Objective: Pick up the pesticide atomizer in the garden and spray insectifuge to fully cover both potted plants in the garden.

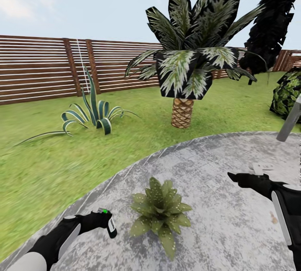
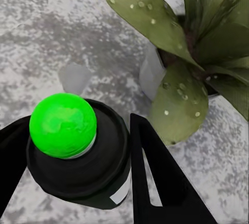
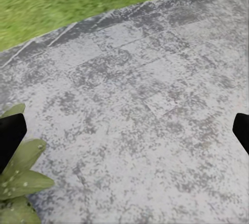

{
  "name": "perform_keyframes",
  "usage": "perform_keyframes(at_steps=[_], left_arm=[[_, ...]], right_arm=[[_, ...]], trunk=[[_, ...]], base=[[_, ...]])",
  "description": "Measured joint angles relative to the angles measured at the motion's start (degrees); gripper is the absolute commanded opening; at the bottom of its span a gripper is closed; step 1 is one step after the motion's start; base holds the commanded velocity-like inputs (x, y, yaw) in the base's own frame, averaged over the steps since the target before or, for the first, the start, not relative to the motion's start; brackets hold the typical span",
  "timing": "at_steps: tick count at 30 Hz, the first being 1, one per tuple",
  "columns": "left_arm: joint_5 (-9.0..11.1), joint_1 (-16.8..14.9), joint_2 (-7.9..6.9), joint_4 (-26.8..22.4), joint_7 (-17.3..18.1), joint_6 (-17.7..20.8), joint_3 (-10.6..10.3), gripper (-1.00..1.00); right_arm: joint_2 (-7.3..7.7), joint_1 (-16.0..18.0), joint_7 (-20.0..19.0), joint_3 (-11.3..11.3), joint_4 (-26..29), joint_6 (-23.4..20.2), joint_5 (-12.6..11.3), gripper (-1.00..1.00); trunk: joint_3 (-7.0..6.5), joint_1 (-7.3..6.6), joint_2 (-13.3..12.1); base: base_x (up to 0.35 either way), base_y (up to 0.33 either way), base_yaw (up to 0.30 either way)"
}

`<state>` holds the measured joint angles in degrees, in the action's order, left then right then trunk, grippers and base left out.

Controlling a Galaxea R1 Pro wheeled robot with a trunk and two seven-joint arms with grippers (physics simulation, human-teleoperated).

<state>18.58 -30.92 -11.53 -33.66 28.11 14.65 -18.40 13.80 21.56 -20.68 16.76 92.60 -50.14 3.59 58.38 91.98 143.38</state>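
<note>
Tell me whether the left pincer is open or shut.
Shut on the pesticide atomizer: the left pincer has its black fingers pressed against both sides of the bottle.

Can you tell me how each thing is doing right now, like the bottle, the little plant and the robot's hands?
pesticide atomizer: held in the left gripper, its tip glowing green.
potted plant: on the stone patio, leaves dotted with white specks.
left gripper: shut on the atomizer, beside the plant.
right gripper: open, holding nothing, over the patio.

Fingers [image 2: 155, 177] clamped either side of pesticide atomizer [image 2: 78, 156], green cap showing; potted plant [image 2: 192, 53] nearby on stone patio [image 2: 52, 27], white-specked leaves.
</note>
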Motion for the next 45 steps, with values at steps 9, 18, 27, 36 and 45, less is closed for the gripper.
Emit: perform_keyframes(at_steps=[9, 18, 27, 36, 45], left_arm=[[0.0, 0.0, -0.27, 0.0, 0.4, 0.2, -1.7, -1.0], [0.3, 0.0, -0.08, 0.1, 0.4, 0.6, -1.3, -1.0], [0.3, 0.0, -0.13, 0.2, 0.4, 0.7, -1.4, -1.0], [0.2, 0.0, 0.0, 0.3, 0.2, 2.8, -1.5, -1.0], [-3.1, 0.0, 1.02, 0.3, -5.8, 3.1, -1.5, -1.0]], right_arm=[[-0.01, -0.1, -0.1, 0.0, 0.1, 0.0, 0.0, 1.0], [-0.07, 0.0, -0.1, 0.0, 0.0, 0.0, 0.0, 1.0], [-0.09, 0.0, 0.0, 0.0, 0.0, 0.0, 0.0, 1.0], [-0.08, 0.1, -0.1, 0.0, 0.1, -0.2, 0.0, 1.0], [-0.05, 0.1, -0.1, 0.0, 0.1, -0.5, 0.0, 1.0]], trunk=[[0.0, -0.01, 0.0], [0.0, -0.04, 0.0], [0.0, 0.01, 0.0], [0.0, 0.0, 0.0], [0.0, 0.02, 0.0]], base=[[0.21, 0.214, -0.273], [-0.161, 0.249, -0.278], [0.057, 0.288, -0.278], [0.111, 0.291, -0.278], [0.073, 0.161, -0.278]])
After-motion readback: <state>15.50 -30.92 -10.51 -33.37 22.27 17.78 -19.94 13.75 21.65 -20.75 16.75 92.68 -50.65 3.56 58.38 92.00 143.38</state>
